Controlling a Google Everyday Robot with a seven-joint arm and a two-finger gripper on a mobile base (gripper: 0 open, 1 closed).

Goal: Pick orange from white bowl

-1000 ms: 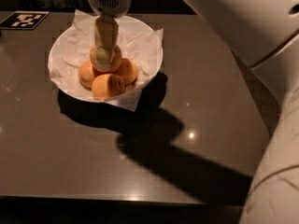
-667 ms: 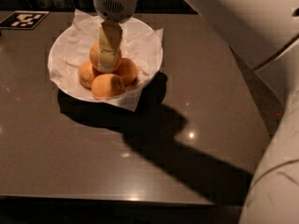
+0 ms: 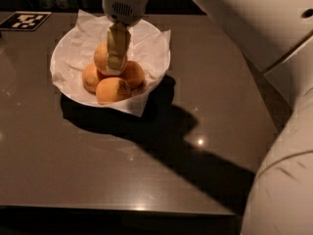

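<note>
I count four oranges heaped in the upper left of the frame: the roundest orange [image 3: 101,58] on top, with a left orange [image 3: 90,77], a front orange [image 3: 113,90] and a right orange [image 3: 133,74] below it. One white bowl [image 3: 57,80] holds them, lined with one sheet of crinkled white paper [image 3: 137,106]. One tool [image 3: 116,66] hangs over the pile, in front of the top fruit. One black-and-white marker [image 3: 24,20] lies in the upper-left corner. One dark tabletop [image 3: 122,170] carries everything.
</note>
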